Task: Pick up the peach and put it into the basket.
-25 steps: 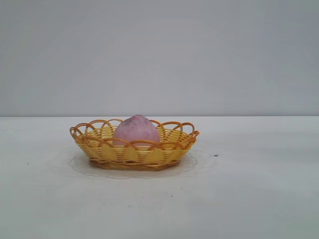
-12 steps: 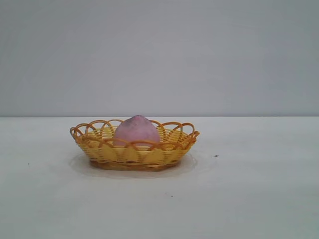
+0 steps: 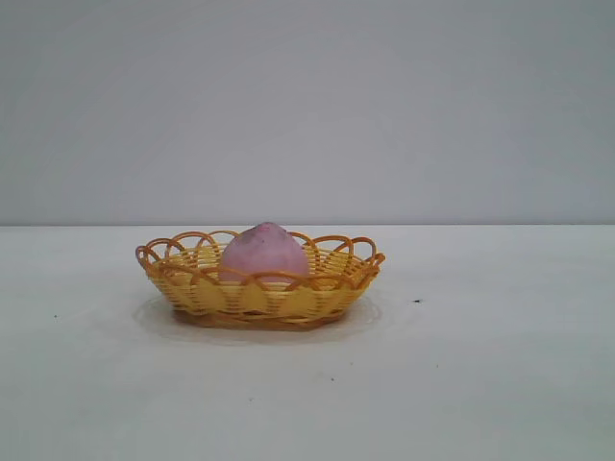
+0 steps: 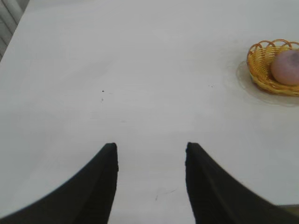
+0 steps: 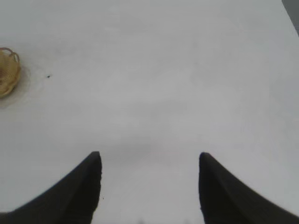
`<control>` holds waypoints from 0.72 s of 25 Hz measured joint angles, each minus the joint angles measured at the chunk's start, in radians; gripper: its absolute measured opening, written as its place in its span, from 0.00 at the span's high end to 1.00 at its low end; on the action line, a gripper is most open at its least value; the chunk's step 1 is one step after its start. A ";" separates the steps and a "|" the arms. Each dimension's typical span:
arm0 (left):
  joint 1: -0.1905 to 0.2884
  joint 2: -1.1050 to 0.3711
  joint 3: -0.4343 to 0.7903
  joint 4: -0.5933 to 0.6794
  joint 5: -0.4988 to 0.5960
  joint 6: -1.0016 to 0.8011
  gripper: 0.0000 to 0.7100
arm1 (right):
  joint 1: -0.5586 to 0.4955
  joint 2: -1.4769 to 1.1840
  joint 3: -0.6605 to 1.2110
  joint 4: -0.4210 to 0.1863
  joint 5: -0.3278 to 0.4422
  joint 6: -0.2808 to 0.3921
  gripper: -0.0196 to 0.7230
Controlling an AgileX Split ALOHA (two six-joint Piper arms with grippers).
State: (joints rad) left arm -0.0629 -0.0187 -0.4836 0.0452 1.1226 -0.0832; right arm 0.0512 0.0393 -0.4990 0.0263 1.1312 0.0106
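The dusty-pink peach [image 3: 263, 252] lies inside the yellow-orange wicker basket [image 3: 202, 294] at the middle of the white table. Both also show in the left wrist view, the peach [image 4: 286, 67] in the basket [image 4: 258, 66] far off. A bit of the basket's rim [image 5: 8, 74] shows in the right wrist view. My left gripper [image 4: 150, 147] is open and empty over bare table, well away from the basket. My right gripper [image 5: 149, 156] is open and empty over bare table, also far from it. Neither gripper shows in the exterior view.
The white table [image 3: 480, 365] stretches all round the basket, with a few small dark specks [image 3: 416, 301] on it. A plain grey wall stands behind.
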 joint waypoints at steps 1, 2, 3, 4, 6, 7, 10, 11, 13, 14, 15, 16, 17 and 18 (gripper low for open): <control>0.000 0.000 0.000 0.000 0.000 0.000 0.53 | 0.000 -0.028 0.000 0.002 0.000 0.000 0.45; 0.000 0.000 0.000 0.000 0.000 0.000 0.53 | 0.000 -0.044 0.000 0.002 0.000 -0.001 0.45; 0.000 0.000 0.000 0.000 0.000 0.000 0.53 | 0.000 -0.051 0.000 0.002 0.002 -0.002 0.45; 0.000 0.000 0.000 0.000 -0.002 0.000 0.53 | 0.000 -0.056 0.001 0.002 0.002 -0.002 0.45; 0.000 0.000 0.000 0.000 -0.002 0.000 0.53 | 0.000 -0.056 0.007 0.006 0.005 -0.005 0.45; 0.000 0.000 0.000 0.000 -0.002 0.000 0.53 | 0.000 -0.056 0.009 0.008 0.005 -0.005 0.45; 0.000 0.000 0.000 0.000 -0.002 0.000 0.53 | 0.000 -0.056 0.009 0.008 0.007 -0.011 0.45; 0.000 0.000 0.000 0.000 -0.002 0.000 0.53 | 0.000 -0.056 0.011 0.008 0.007 -0.014 0.45; 0.000 0.000 0.000 0.000 -0.002 0.000 0.53 | 0.000 -0.056 0.011 0.008 0.007 -0.016 0.45; 0.000 0.000 0.000 0.000 -0.002 0.000 0.53 | 0.000 -0.056 0.011 0.008 0.007 -0.016 0.45; 0.000 0.000 0.000 0.000 -0.002 0.000 0.53 | 0.000 -0.056 0.011 0.008 0.007 -0.019 0.45; 0.000 0.000 0.000 0.000 -0.002 0.000 0.53 | 0.000 -0.056 0.011 0.008 0.007 -0.019 0.45; 0.000 0.000 0.000 0.000 -0.002 0.000 0.53 | 0.000 -0.056 0.011 0.008 0.007 -0.019 0.45; 0.000 0.000 0.000 0.000 -0.002 0.000 0.53 | 0.000 -0.056 0.011 0.008 0.007 -0.019 0.45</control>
State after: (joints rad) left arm -0.0629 -0.0187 -0.4836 0.0452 1.1210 -0.0832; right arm 0.0512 -0.0164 -0.4883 0.0342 1.1381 -0.0080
